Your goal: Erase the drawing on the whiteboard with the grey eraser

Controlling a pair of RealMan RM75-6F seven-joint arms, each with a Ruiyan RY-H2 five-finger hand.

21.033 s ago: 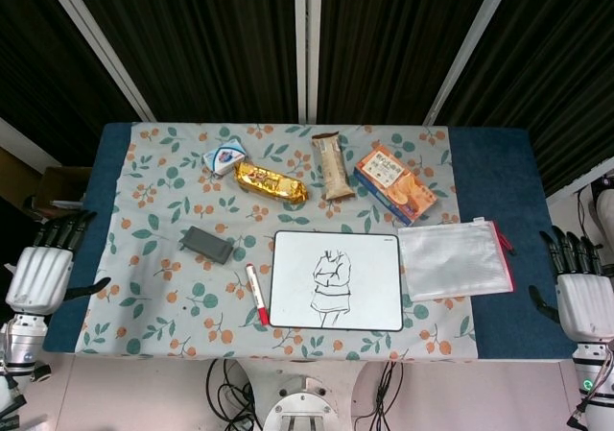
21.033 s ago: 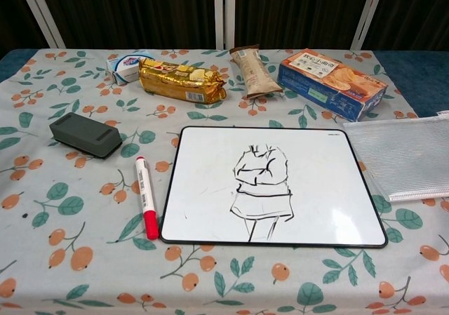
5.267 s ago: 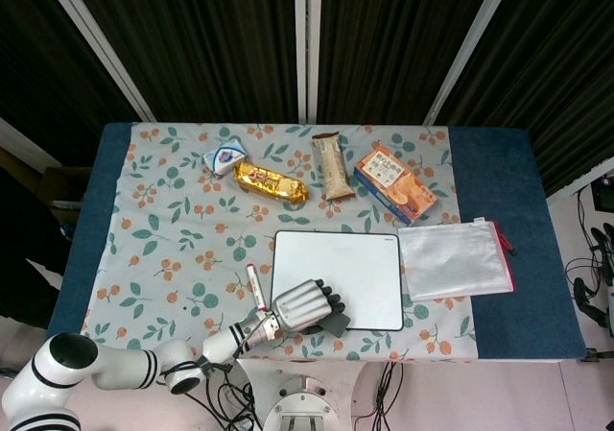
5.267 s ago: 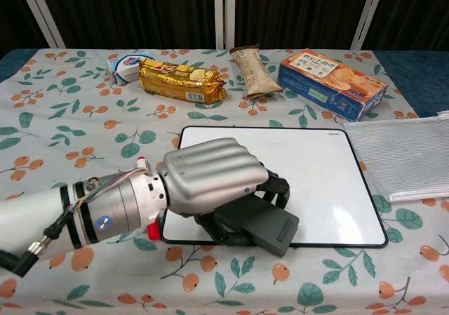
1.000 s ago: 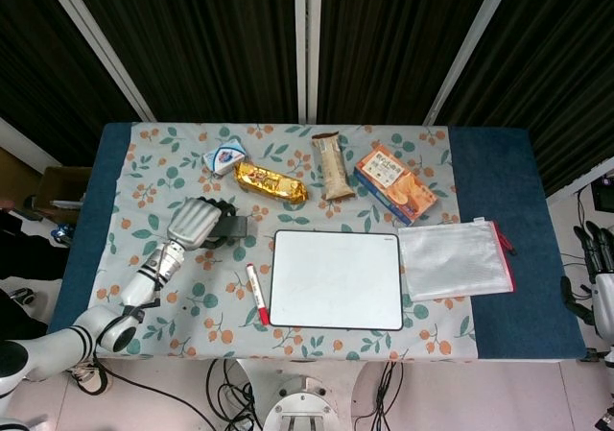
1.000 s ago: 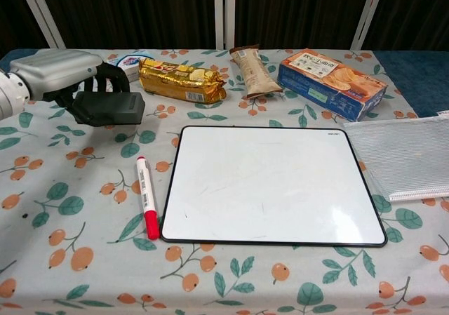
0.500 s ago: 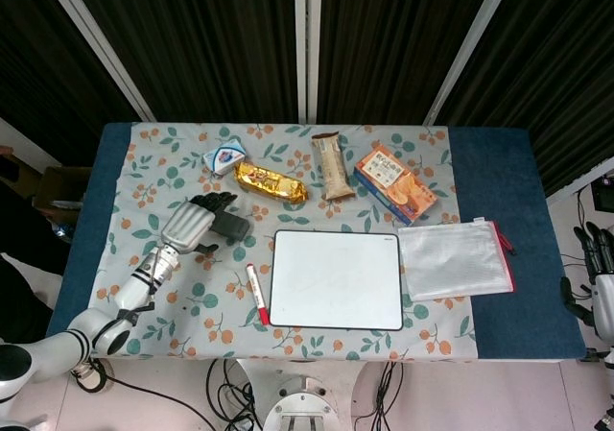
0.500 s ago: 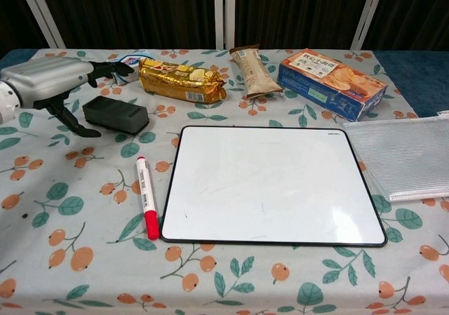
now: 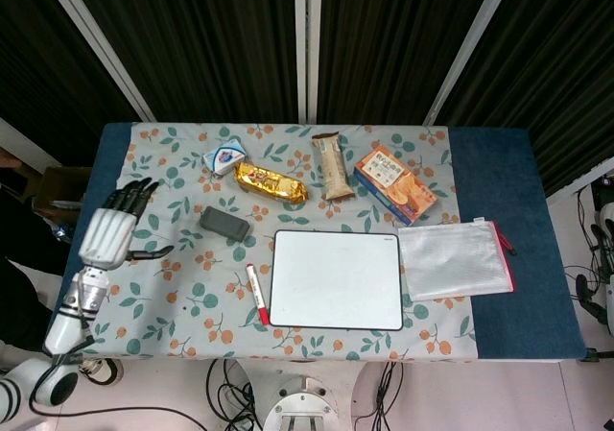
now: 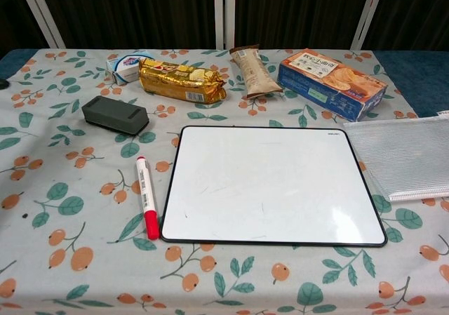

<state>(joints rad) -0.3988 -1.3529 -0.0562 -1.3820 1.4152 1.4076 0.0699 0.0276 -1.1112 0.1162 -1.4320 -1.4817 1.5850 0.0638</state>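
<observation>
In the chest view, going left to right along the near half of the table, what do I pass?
Grey eraser → red marker → whiteboard → clear mesh pouch.

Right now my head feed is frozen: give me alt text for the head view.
A blank whiteboard lies on a floral tablecloth, a red marker beside it and the grey eraser set down apart. The left hand hovers open at the table's left edge.
</observation>
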